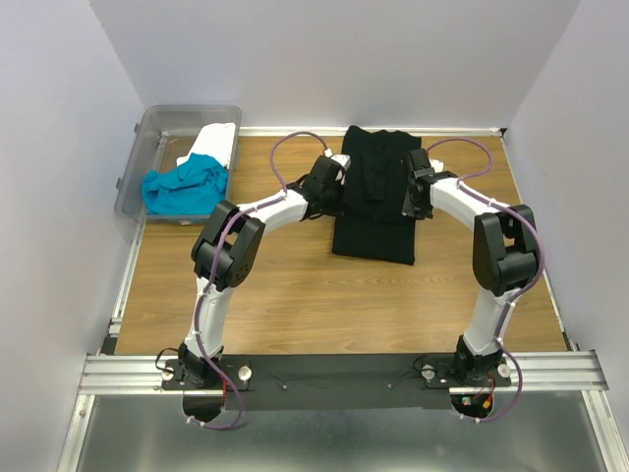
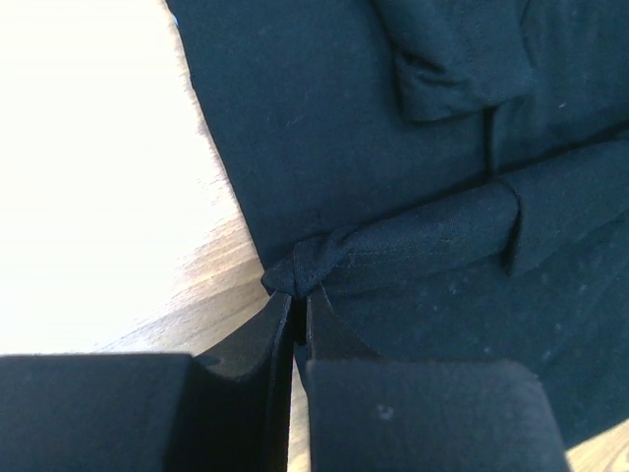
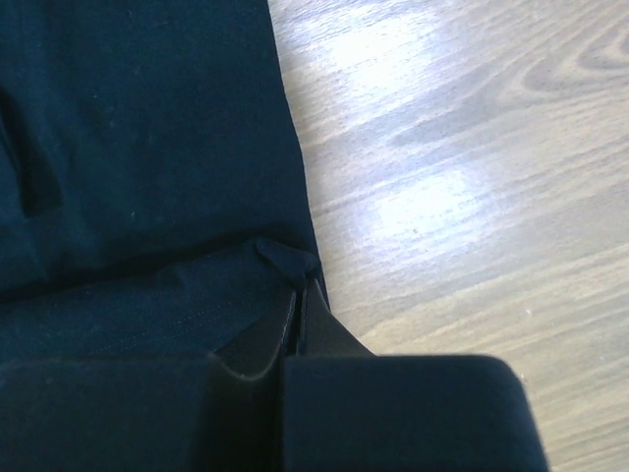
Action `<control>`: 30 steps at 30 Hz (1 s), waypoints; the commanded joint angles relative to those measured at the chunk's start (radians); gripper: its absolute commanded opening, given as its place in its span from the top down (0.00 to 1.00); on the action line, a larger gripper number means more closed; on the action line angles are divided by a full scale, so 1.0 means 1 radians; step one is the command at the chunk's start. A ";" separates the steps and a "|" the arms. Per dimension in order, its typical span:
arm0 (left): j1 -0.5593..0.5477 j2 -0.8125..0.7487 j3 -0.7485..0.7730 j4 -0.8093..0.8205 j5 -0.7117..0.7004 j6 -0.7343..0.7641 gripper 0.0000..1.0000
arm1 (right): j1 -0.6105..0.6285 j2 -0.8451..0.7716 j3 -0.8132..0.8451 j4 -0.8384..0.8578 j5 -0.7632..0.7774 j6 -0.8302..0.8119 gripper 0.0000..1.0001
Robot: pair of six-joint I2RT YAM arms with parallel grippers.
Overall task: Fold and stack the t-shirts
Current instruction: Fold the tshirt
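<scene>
At the near edge of the table the two arms rise from a black mounting bar and reach toward the far side. Past bare wood, the black t-shirt lies flat in the far middle of the table. It is folded into a long narrow strip running away from the arms, with its sleeves turned in on top.

The left claw is clenched on a small bunched tuck of cloth at the shirt's left edge, where a fold line crosses it. The right claw is likewise pinched tight on a nub of fabric at the shirt's right edge, directly opposite. Both fingertips sit low against the table, and the shirt spans the gap between them.

Farther back, at the far left corner, a clear plastic bin holds the turquoise t-shirt, crumpled at its near end. The white t-shirt lies inside the bin's right rim just behind it.
</scene>
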 commanded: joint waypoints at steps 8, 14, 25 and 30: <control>0.023 0.014 -0.012 0.012 -0.061 0.007 0.44 | -0.017 0.041 0.048 0.020 0.025 -0.033 0.82; 0.021 -0.098 -0.038 0.004 -0.057 -0.017 0.36 | -0.008 -0.061 0.037 0.022 -0.069 -0.031 0.62; -0.071 -0.318 -0.285 0.073 0.021 -0.114 0.58 | 0.086 -0.200 -0.096 0.138 -0.302 0.011 0.71; -0.112 -0.251 -0.322 0.116 0.095 -0.135 0.99 | 0.103 -0.140 -0.150 0.241 -0.385 0.059 0.89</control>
